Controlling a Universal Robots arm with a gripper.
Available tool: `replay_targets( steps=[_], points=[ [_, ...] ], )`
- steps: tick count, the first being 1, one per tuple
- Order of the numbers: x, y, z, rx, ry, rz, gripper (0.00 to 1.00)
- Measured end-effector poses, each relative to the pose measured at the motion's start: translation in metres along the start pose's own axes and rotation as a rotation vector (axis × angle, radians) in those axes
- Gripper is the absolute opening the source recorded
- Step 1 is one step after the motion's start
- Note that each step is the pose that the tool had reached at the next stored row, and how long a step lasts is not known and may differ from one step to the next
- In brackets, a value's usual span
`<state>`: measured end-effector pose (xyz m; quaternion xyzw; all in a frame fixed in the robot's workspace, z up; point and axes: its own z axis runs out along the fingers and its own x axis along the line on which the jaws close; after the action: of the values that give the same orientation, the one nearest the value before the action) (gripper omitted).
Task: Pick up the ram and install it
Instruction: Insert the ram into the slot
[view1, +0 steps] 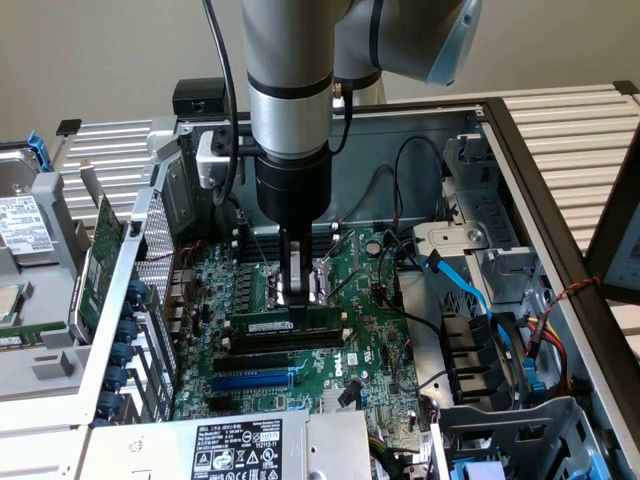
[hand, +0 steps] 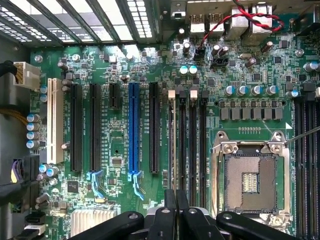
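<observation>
1. The gripper hangs from the arm down into an open computer case, over the green motherboard.
2. Its jaws are closed narrowly on the top edge of the ram, near the middle of the stick.
3. The ram stands on its long edge, white label strip facing the exterior camera, and runs from the exterior view's left to its right.
4. It sits at the memory slots, just behind two black slots and a blue slot; whether it is seated in a slot I cannot tell.
5. In the wrist view the gripper's fingers are pressed close together above the long black memory slots, beside the open CPU socket.
6. A green expansion card rests outside the case, at the exterior view's left.
</observation>
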<state>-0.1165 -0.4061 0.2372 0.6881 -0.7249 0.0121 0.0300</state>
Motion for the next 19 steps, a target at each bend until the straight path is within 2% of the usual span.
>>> replay_targets(
  steps=[19],
  points=[
    [-0.0008,0.0015,0.0048,0.0003,0.0002,0.001,0.12]
  ],
)
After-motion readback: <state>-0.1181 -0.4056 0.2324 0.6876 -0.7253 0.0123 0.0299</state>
